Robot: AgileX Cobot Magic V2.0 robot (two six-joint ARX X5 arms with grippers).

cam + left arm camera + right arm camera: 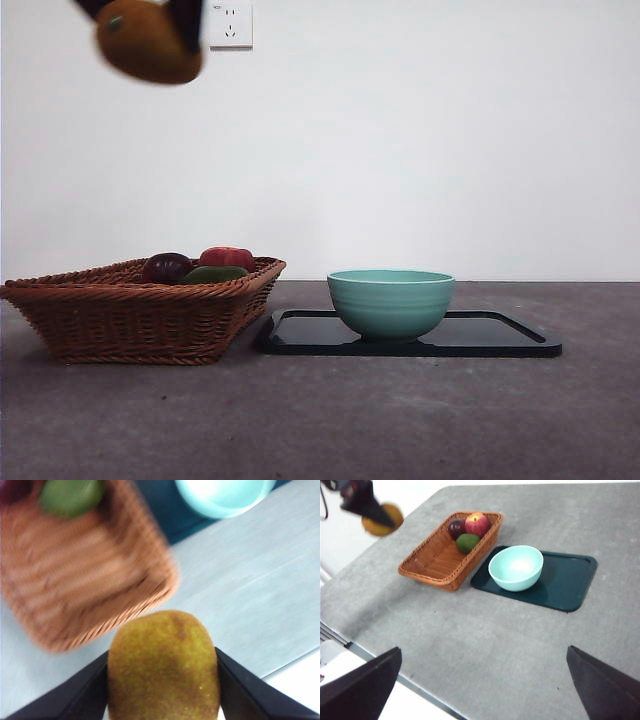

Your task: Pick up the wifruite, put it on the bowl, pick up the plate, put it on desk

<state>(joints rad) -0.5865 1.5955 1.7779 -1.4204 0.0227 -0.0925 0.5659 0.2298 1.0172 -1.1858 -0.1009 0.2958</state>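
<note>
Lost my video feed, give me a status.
Left gripper shut on fruit, high above basket. Right gripper open, waiting. Bowl empty on tray. Nothing in the way.

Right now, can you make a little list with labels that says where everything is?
wifruite: gripped by left gripper, high in the air
right gripper: open, holding nothing
bowl: mint green, upright, nothing inside, standing on the tray
tray: dark, flat on the desk
basket: wicker, beside the tray
in basket: red fruit, dark purple fruit, green fruit
</note>
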